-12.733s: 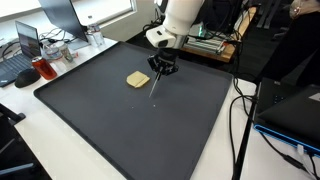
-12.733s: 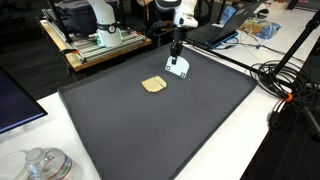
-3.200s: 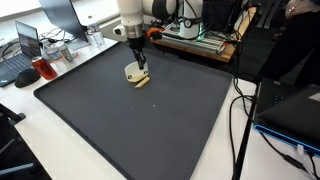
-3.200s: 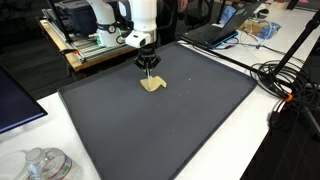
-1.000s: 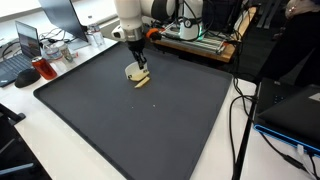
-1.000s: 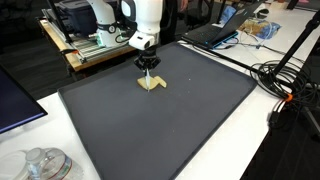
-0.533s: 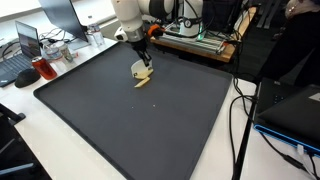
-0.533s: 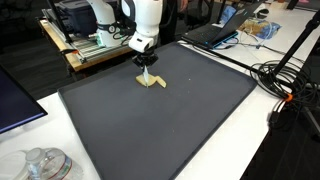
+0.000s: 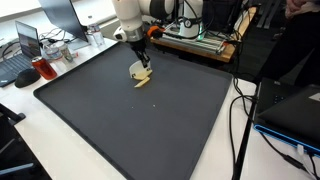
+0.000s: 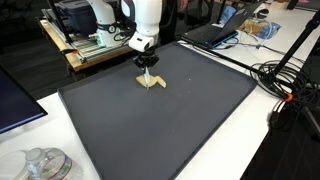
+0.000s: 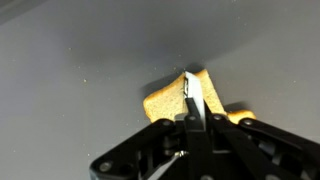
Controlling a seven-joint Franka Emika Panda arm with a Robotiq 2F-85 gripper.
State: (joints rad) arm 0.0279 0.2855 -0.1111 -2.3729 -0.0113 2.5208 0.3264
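A white robot arm (image 9: 128, 15) reaches down over a dark grey mat (image 9: 150, 130) covering the surface. Its pincer (image 9: 144, 71) has its tips shut on a thin white blade and rests on a small tan piece (image 9: 143, 81). The piece lies on the mat, toward 11 o'clock from the mat's centre. In the wrist view the pincer enters from 6 o'clock, and a thin white sliver (image 11: 190, 96) shows at its tips.

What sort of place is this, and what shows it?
Probably a robotics lab or office: a robot arm, its tool shut on a thin white blade, over a black mat, beside a laptop and loose cables.
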